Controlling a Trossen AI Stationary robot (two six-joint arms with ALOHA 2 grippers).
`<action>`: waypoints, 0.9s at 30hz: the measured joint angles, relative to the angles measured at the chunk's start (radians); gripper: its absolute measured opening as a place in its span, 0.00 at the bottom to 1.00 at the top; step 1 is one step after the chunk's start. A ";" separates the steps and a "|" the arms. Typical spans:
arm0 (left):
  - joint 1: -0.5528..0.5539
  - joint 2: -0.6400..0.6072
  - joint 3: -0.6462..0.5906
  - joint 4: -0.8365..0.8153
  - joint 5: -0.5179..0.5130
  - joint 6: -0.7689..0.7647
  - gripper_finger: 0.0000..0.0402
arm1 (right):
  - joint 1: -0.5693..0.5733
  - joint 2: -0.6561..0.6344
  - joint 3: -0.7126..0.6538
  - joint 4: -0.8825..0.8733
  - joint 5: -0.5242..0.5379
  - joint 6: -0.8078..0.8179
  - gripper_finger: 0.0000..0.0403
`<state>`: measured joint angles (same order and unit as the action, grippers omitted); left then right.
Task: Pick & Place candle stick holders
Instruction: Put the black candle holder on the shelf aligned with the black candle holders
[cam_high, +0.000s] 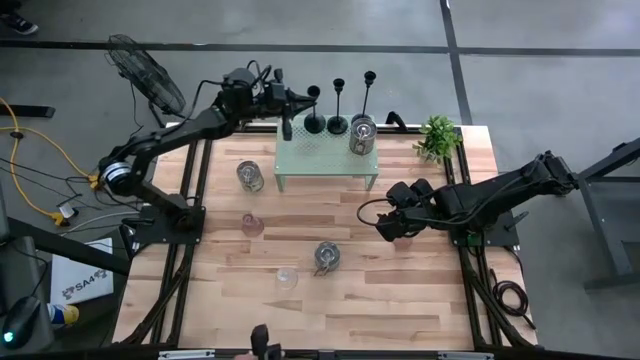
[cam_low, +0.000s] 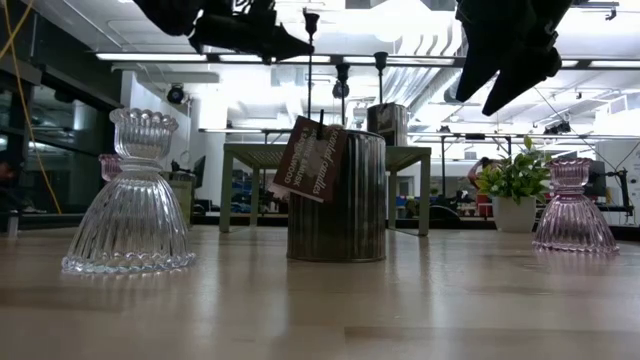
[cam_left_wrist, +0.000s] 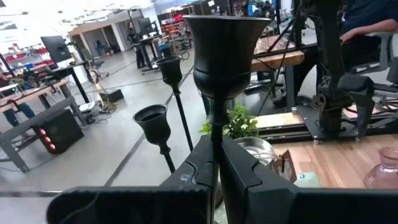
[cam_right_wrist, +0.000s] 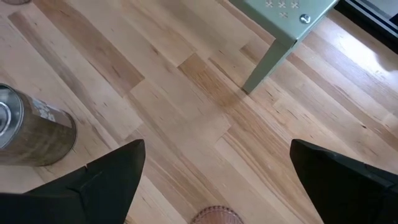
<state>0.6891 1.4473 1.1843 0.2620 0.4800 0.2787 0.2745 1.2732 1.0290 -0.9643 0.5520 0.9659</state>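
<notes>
Fingers of our left hand (cam_left_wrist: 214, 180) are clamped on the thin stem of a black metal candlestick (cam_left_wrist: 219, 62) with a flared cup, gripping high so it stays upright over the far left end of the pale green perforated metal shelf (cam_high: 325, 160). Two more black candlesticks (cam_high: 338, 105) stand along the shelf's far edge, so we judge this one is joining their row. A squat silvery ribbed jar (cam_high: 362, 134) sits on the shelf's right end, near the small leafy green plant (cam_high: 437, 136).

Our right hand (cam_high: 388, 222) hovers over the wooden plank counter (cam_high: 400, 290) right of centre, its fingers spread wide and holding nothing, likely waiting its turn.

Still on the counter are another silvery jar (cam_high: 326, 256) with a brown paper tag, a second jar (cam_high: 250, 176) left of the shelf, a fluted clear glass cup (cam_high: 287, 279) and a pink glass cup (cam_high: 252, 224). Both cups look heavy-based and slippery.
</notes>
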 joint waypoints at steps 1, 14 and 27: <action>0.000 0.004 0.000 0.001 -0.014 0.000 0.00 | 0.000 0.000 0.000 0.000 0.000 0.000 0.97; 0.000 0.024 0.000 0.037 -0.178 -0.109 0.00 | 0.000 0.000 0.000 0.013 0.005 0.006 0.97; -0.002 0.077 0.000 0.088 -0.198 -0.160 0.00 | 0.000 0.000 0.000 0.016 0.000 0.010 0.97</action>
<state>0.6871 1.5246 1.1839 0.3498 0.2816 0.1190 0.2745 1.2732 1.0290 -0.9478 0.5522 0.9760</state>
